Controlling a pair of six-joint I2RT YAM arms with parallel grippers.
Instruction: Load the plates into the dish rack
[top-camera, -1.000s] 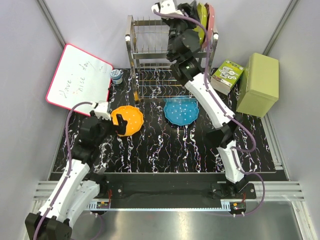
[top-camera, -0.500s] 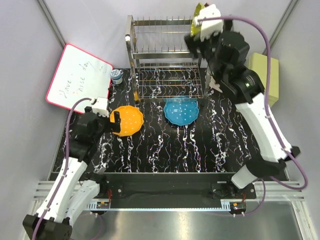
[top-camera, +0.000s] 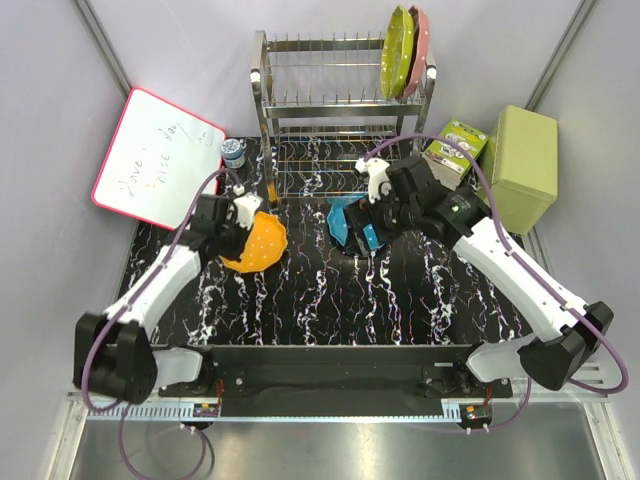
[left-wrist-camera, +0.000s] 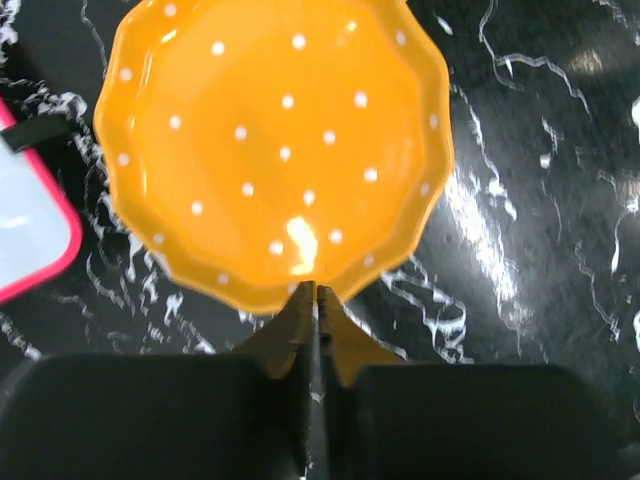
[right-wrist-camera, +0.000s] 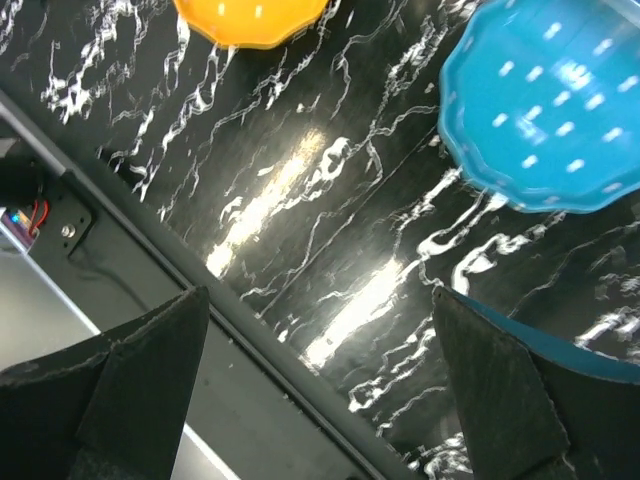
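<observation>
Leftmost, a pink-framed whiteboard lies tilted at the 10 o'clock corner of the black marbled mat. A small tin stands just beside its right edge.

Next comes the left gripper. Its jaws are pinched together on nothing, above the scalloped rim of the orange plate. In the wrist view they are over the rim at 6 o'clock. The plate sits at the mat's 9 o'clock side, face up, with the whiteboard's corner near its left edge. It is resting on the mat.

At 12 o'clock stands the rack, a tall chrome wire frame at the far edge of the mat. Two plates stand on edge in the right end of its top tier. The green plate is on the left and the pink plate is right beside it.

The blue plate lies face up on the mat in front of the rack, well apart from the orange one. From above, its right half is hidden under the right gripper. That gripper's jaws stand wide apart and grip nothing, with only mat and the table's near edge showing between them. In the wrist view the blue plate is at 1 o'clock from the gap.

At 2 o'clock, a printed carton leans beside a pale green box at the mat's right edge.
</observation>
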